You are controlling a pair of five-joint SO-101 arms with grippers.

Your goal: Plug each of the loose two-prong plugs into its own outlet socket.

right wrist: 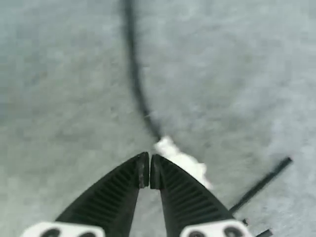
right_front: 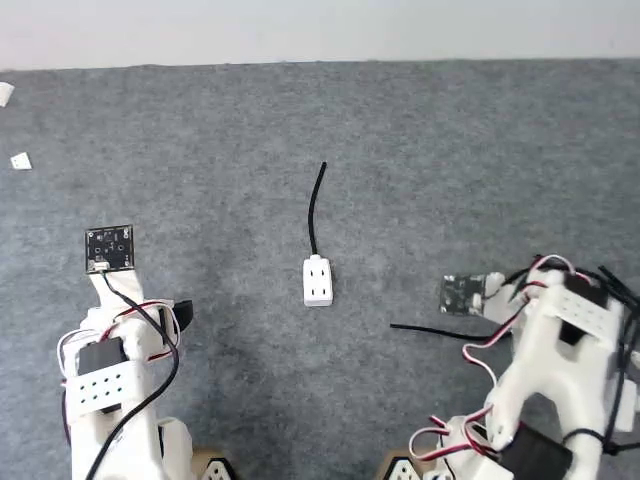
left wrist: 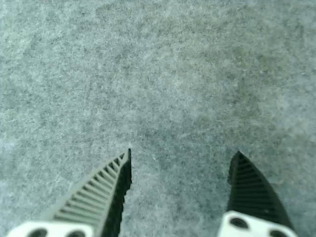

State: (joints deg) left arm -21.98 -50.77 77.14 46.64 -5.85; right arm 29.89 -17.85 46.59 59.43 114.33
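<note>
A white outlet socket lies mid-table on the grey carpet, and its black cord runs toward the far side. In the right wrist view a white plug sits just beyond my right gripper, which is shut with nothing between its fingers. A thin loose black cord lies between the socket and the right arm, also seen as a dark cord in the right wrist view. A white plug head shows on it. My left gripper is open over bare carpet, on the left arm.
Two small white scraps lie at the far left of the carpet. A pale wall strip bounds the far edge. Wide bare carpet spreads around the socket.
</note>
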